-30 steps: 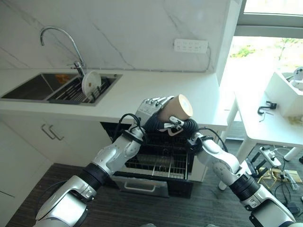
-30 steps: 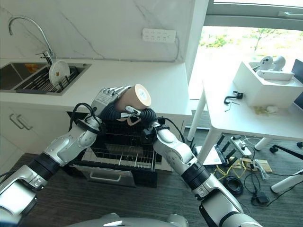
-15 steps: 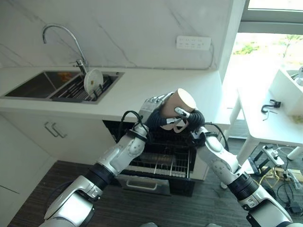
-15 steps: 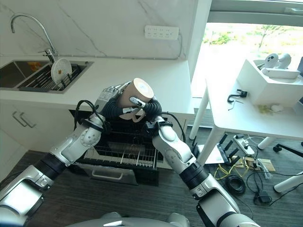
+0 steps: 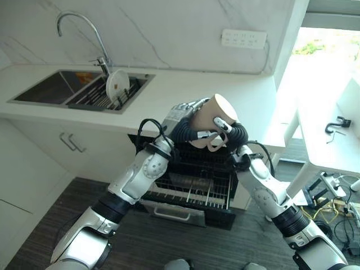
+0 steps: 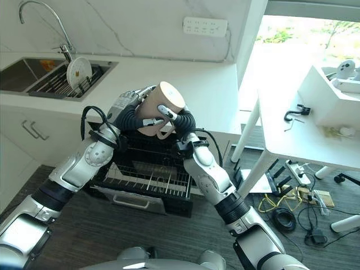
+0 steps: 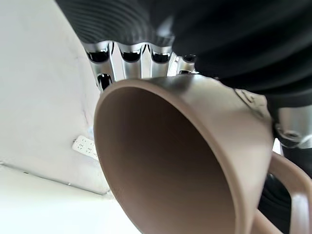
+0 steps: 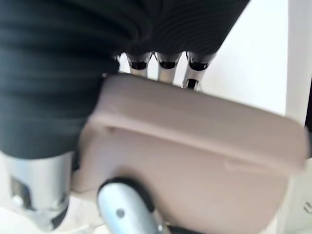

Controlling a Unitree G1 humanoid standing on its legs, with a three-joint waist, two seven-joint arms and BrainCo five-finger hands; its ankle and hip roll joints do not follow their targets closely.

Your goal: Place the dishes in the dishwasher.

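A tan mug (image 5: 214, 114) with a handle hangs tilted above the open dishwasher's pulled-out wire rack (image 5: 194, 187), its mouth (image 7: 165, 165) facing my left palm. My left hand (image 5: 181, 116) cups it from the left, its fingers (image 7: 131, 56) reaching past the rim. From the right, my right hand (image 5: 233, 135) closes on the mug (image 8: 195, 146), one finger across its side and the thumb (image 8: 126, 204) by the handle. A white plate (image 5: 117, 85) stands on edge in the sink's rack.
The white counter (image 5: 169, 93) carries a sink (image 5: 50, 93) with a curved faucet (image 5: 79, 22) at the left. A white table (image 6: 304, 135) with a box and small items stands to the right. Cables lie on the dark floor (image 6: 292, 214) under it.
The camera has shifted lower and to the left. The mug stays between both hands; my right hand's finger has moved from under it up onto its side.
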